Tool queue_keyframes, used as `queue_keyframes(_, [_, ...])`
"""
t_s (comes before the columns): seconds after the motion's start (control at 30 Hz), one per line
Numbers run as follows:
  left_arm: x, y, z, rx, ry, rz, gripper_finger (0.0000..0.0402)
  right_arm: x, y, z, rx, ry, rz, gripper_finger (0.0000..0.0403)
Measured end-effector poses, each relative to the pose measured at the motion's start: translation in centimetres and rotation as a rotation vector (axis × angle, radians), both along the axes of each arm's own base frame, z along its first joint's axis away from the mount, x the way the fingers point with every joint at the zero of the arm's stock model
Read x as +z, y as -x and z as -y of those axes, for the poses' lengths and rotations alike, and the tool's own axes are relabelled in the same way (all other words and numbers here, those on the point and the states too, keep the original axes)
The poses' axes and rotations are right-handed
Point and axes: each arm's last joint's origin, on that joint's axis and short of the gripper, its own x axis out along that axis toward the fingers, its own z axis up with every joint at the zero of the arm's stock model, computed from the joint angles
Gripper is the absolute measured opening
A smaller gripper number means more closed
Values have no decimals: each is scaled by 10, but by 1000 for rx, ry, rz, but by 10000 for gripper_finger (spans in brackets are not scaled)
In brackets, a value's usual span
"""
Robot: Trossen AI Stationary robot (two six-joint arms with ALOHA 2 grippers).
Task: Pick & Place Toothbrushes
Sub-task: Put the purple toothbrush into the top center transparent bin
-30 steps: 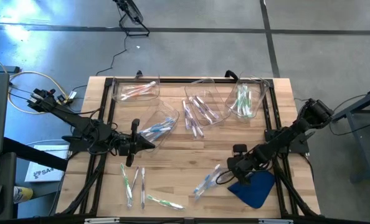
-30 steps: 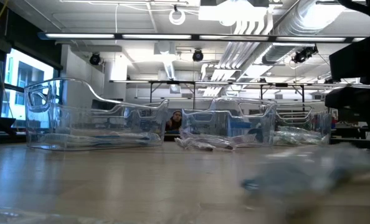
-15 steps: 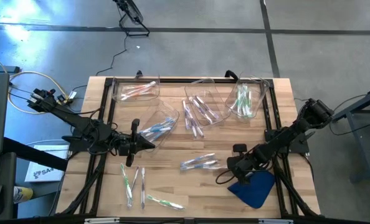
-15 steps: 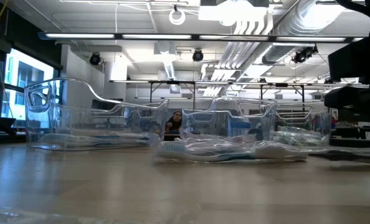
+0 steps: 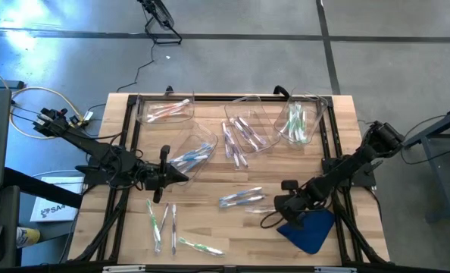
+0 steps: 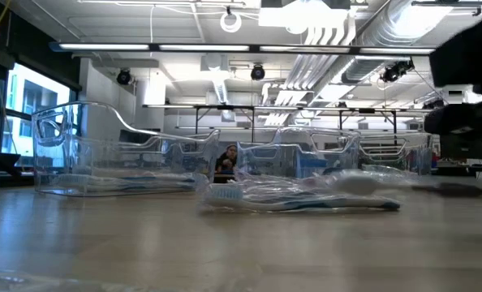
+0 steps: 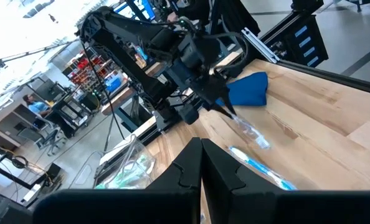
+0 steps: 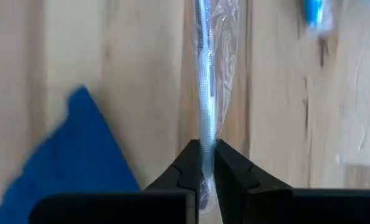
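I see my right gripper (image 8: 207,155) low over the counter (image 5: 232,227), jaws clenched on a clear-wrapped toothbrush (image 8: 205,87) beside the blue cloth (image 5: 310,230). My left gripper (image 5: 181,177) waits with jaws closed near a bin (image 5: 189,144).

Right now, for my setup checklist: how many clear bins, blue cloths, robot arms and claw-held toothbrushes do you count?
Clear bins: 4
Blue cloth: 1
Robot arms: 2
Toothbrush gripped by the right claw: 1
Total: 8
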Motion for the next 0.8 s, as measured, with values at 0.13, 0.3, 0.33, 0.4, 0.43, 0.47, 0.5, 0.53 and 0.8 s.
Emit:
queue_keyframes(0.13, [0, 0, 0, 0, 0, 0, 0, 11, -8, -4, -4, -5, 36, 18])
queue_keyframes(0.3, [0, 0, 0, 0, 0, 0, 0, 29, -17, -8, -24, 40, 89, 17])
queue_keyframes(0.33, [0, 0, 0, 0, 0, 0, 0, 33, -19, -8, -36, 70, 104, 17])
queue_keyframes(0.4, [0, 0, 0, 0, 0, 0, 0, 43, -23, -8, -66, 140, 146, 17])
queue_keyframes(0.43, [0, 0, 0, 0, 1, 1, 0, 48, -25, -7, -82, 171, 165, 17])
queue_keyframes(0.47, [0, 0, 0, 0, 1, 1, 0, 53, -27, -7, -97, 199, 183, 17])
queue_keyframes(0.5, [0, 0, 0, 0, 0, 1, 0, 59, -30, -6, -111, 218, 199, 17])
queue_keyframes(0.53, [0, 0, 0, 0, 1, 1, 0, 66, -33, -5, -126, 231, 216, 17])
queue_keyframes(0.8, [0, 0, 0, 0, 1, 1, 0, 113, -66, 16, -306, 261, 370, 17])
